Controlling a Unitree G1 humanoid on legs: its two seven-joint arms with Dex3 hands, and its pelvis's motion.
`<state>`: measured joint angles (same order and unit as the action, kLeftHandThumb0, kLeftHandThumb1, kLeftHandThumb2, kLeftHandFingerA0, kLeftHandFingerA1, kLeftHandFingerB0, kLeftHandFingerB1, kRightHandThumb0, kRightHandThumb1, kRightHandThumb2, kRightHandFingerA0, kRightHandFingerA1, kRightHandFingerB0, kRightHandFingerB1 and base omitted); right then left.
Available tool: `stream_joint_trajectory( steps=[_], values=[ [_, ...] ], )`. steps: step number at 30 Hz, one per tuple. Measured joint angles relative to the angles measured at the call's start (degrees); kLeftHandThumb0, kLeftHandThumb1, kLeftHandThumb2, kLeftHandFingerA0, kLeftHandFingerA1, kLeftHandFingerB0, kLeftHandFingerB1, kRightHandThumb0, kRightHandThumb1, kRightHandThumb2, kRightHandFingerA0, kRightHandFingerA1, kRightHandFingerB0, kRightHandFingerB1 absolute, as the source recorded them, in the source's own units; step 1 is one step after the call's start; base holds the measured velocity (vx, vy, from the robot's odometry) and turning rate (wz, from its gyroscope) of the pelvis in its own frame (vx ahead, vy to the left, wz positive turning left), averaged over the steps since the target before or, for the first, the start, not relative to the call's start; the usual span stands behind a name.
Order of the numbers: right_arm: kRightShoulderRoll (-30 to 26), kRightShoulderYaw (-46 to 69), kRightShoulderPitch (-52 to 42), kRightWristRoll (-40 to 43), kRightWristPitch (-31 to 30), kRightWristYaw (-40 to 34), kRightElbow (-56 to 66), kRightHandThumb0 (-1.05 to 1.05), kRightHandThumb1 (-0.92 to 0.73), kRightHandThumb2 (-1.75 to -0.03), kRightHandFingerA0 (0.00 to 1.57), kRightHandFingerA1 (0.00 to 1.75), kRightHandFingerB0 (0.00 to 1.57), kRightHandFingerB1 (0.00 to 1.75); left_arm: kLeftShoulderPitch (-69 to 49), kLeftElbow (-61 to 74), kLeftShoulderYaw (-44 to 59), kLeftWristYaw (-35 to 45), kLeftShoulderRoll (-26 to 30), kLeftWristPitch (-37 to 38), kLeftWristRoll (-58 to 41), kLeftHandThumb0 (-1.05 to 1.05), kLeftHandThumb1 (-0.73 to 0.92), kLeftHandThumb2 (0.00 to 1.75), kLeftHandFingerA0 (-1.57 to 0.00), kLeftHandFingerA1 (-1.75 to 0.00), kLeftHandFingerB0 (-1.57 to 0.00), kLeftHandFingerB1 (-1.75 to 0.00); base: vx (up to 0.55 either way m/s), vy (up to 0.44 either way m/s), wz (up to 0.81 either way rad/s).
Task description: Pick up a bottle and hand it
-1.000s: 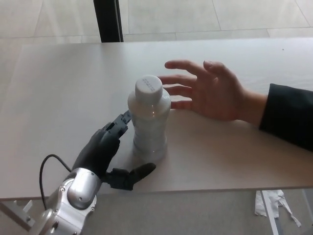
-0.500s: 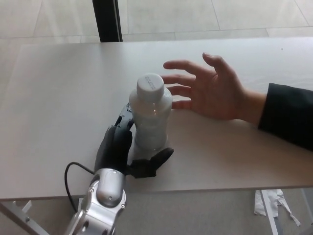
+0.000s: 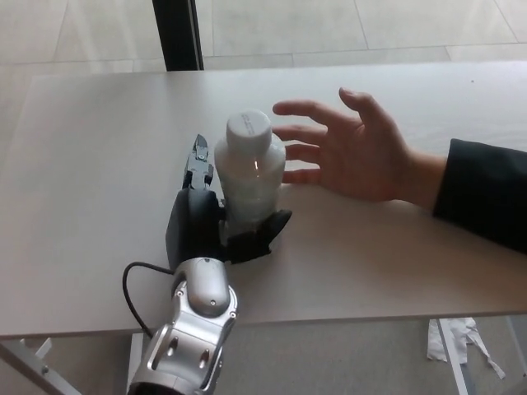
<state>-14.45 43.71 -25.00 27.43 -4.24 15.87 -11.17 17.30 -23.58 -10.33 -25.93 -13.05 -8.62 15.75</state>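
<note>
A white plastic bottle [image 3: 249,173] with a white cap stands upright on the pale table [image 3: 99,164]. My left hand [image 3: 206,222] cups it from the near left. Its thumb [image 3: 262,233] lies against the bottle's lower right side, and its two fingers [image 3: 198,163] stretch straight along the bottle's left side without curling around it. The bottle's base is hidden behind my hand. A person's open hand [image 3: 354,152], with a dark sleeve [image 3: 482,193], rests palm-up just right of the bottle. My right hand is out of view.
A black post [image 3: 177,33] stands beyond the table's far edge. The table's near edge runs just below my wrist, where a black cable [image 3: 136,284] loops. White scraps [image 3: 465,341] lie on the floor at lower right.
My left arm has swung forward and right, bringing palm and thumb against the bottle. The bottle has shifted slightly away from me. The person's hand has barely moved.
</note>
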Motion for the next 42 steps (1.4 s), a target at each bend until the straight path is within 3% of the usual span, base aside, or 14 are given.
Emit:
stream_joint_trajectory(
  steps=[2, 3, 5, 6, 9, 19, 27, 28, 31, 33, 35, 36, 41, 42],
  values=[
    [0.00, -0.09, -0.01, 0.00, -0.02, -0.04, 0.37, -0.55, -0.39, -0.74, 0.37, 0.51, 0.34, 0.46, 0.50, -1.48, -0.64, -1.63, -0.24, 1.00, 0.32, -0.17, 0.86, 0.77, -1.09, -1.16, -0.39, -0.48, 0.00, 0.000, 0.00],
    [0.00, -0.14, -0.03, 0.00, -0.09, -0.12, 0.58, -0.54, -0.41, -0.75, 0.36, 0.52, 0.34, 0.46, 0.60, -2.09, -1.05, -2.30, -0.28, 1.72, 0.44, -0.09, 0.68, 0.99, -1.10, -1.42, -0.97, -0.98, 0.00, 0.000, 0.00],
    [0.00, -0.19, 0.00, 0.00, -0.16, -0.31, 0.74, -0.54, -0.41, -0.75, 0.36, 0.52, 0.34, 0.46, 0.81, -3.27, -2.10, -3.33, -0.30, 2.96, 0.75, -0.09, 0.68, 0.99, -1.10, -1.42, -0.97, -0.98, 0.00, 0.000, 0.00],
    [0.00, -0.19, 0.02, 0.00, -0.16, -0.34, 0.74, -0.48, -0.52, -0.56, 0.43, 0.44, 0.41, 0.34, 0.85, -3.44, -2.34, -3.45, -0.31, 3.21, 0.82, -0.02, 0.57, 1.23, -1.08, -1.58, -1.01, -1.47, 0.00, 0.000, 0.00],
    [0.01, -0.19, 0.18, -0.01, -0.14, -0.63, 0.51, -0.49, -0.52, -0.56, 0.44, 0.41, 0.42, 0.35, 1.22, -5.09, -3.91, -3.87, -0.36, 5.28, 1.09, -0.11, 0.65, 1.10, -1.11, -1.66, -0.94, -1.58, 0.00, 0.000, 0.00],
    [-0.01, -0.18, 0.33, -0.18, 0.04, -1.27, -0.67, -0.46, -0.56, -0.57, 0.47, 0.42, 0.40, 0.34, -0.08, -6.60, -4.91, -3.16, 0.80, 10.59, 1.19, -0.16, 0.68, 1.02, -1.06, -1.69, -0.89, -1.57, 0.00, 0.000, 0.00],
    [0.00, -0.21, 0.20, -0.25, 0.32, -1.59, -0.69, -0.46, -0.55, -0.57, 0.47, 0.42, 0.39, 0.33, -0.83, -6.53, -4.56, -2.54, 2.45, 13.50, 1.24, -0.09, 0.51, 1.34, -1.05, -1.73, -0.92, -1.55, 0.00, 0.000, 0.00],
    [-0.01, -0.22, 0.22, -0.24, 0.32, -1.64, -0.68, -0.52, -0.44, -0.77, 0.37, 0.51, 0.32, 0.45, -0.61, -6.38, -4.49, -2.26, 2.64, 13.51, 1.24, -0.09, 0.48, 1.47, -1.06, -1.75, -0.92, -1.56, 0.00, 0.000, 0.00],
    [-0.01, -0.23, 0.54, -0.16, 0.23, -1.77, -0.63, -0.45, -0.55, -0.57, 0.43, 0.42, 0.39, 0.33, 2.45, -4.97, -4.32, -0.19, 3.53, 12.64, 1.19, -0.12, 0.47, 1.45, -1.05, -1.75, -0.89, -1.54, 0.00, 0.000, 0.00],
    [-0.02, -0.31, 0.79, -0.15, 0.19, -1.82, -0.55, -0.53, -0.43, -0.76, 0.39, 0.52, 0.34, 0.46, 5.96, -3.71, -4.05, 1.41, 3.79, 11.71, 1.07, -0.14, 0.50, 1.26, -0.99, -1.75, -0.87, -1.57, 0.00, 0.000, 0.00],
    [-0.02, -0.41, 0.93, -0.21, 0.19, -1.89, -0.56, -0.53, -0.43, -0.76, 0.38, 0.52, 0.33, 0.46, 9.19, -3.62, -3.80, 2.51, 3.75, 10.78, 0.99, -0.13, 0.47, 1.29, -1.01, -1.70, -0.85, -1.60, 0.00, 0.000, 0.00],
    [-0.03, -0.46, 0.98, -0.24, 0.19, -1.91, -0.58, -0.46, -0.53, -0.56, 0.45, 0.43, 0.41, 0.34, 11.43, -3.67, -3.59, 3.16, 3.68, 10.11, 0.95, -0.13, 0.41, 1.42, -1.01, -1.71, -0.89, -1.52, 0.00, 0.000, 0.00],
    [-0.28, -0.64, 1.52, -0.33, 0.25, -1.85, -1.23, -0.51, -0.43, -0.76, 0.39, 0.53, 0.32, 0.45, 20.37, -5.74, -2.34, 4.94, 1.90, 7.17, 0.77, -0.20, 0.44, 1.31, -1.01, -1.63, -0.88, -1.47, 0.00, 0.000, 0.00],
    [-0.40, -0.70, 1.83, -0.35, 0.32, -1.80, -1.61, -0.45, -0.54, -0.57, 0.45, 0.41, 0.38, 0.33, 22.09, -6.60, -2.00, 5.08, 1.20, 6.46, 0.72, -0.18, 0.49, 1.18, -1.05, -1.57, -0.90, -1.41, 0.00, 0.000, 0.00]
  ],
)
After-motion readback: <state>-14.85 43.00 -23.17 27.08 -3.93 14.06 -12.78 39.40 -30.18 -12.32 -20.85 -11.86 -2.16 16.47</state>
